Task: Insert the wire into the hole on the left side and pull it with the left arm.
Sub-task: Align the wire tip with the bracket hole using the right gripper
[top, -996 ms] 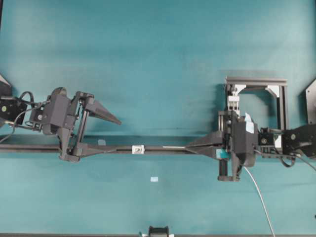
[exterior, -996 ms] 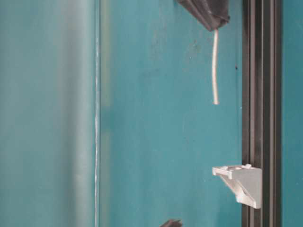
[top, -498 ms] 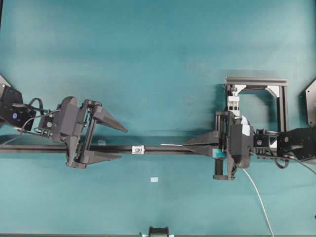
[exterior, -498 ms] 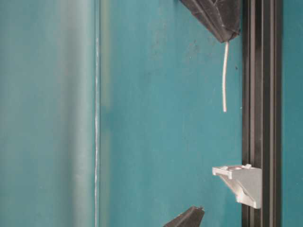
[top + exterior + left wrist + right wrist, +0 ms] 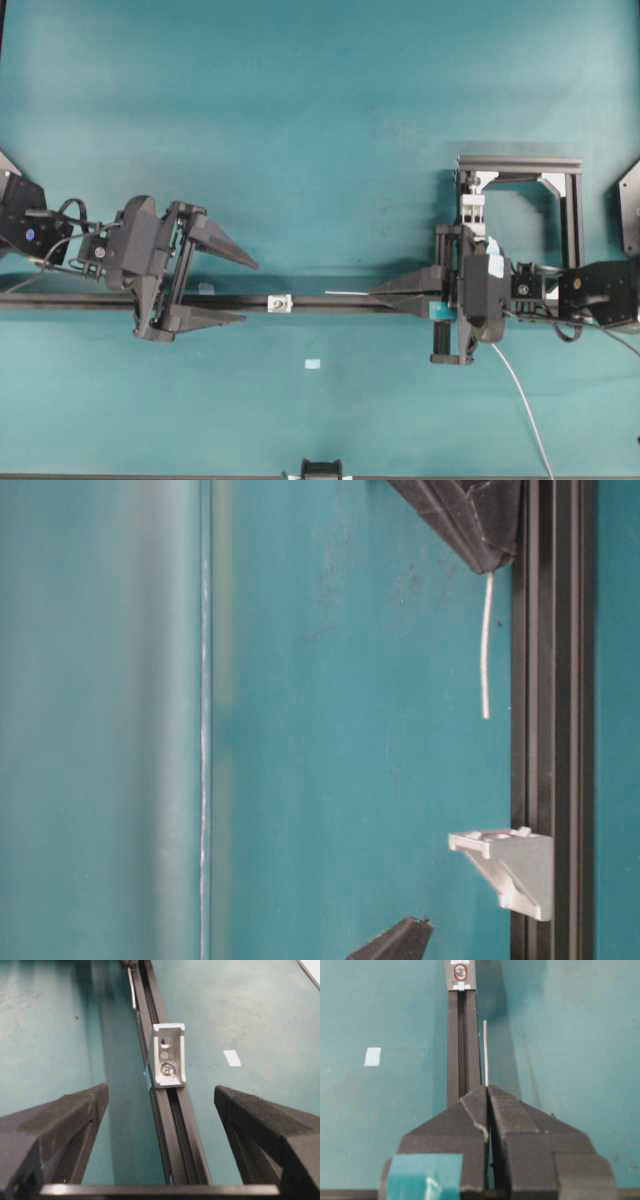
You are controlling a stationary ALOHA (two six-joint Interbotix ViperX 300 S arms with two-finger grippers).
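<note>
Two pincers: right pincer (image 5: 487, 1091) clamps wire (image 5: 485, 1052); left pincer (image 5: 159, 1105) agape, straddling rail just short of hole (image 5: 165, 1054) block.

No text, label, brand, number or sign can be read anywhere in these views.

we see a teal table (image 5: 300, 120) bearing a black rail (image 5: 320, 303) across the middle, a white block (image 5: 280, 302) on it, a tape square (image 5: 313, 363) below centre.
</note>
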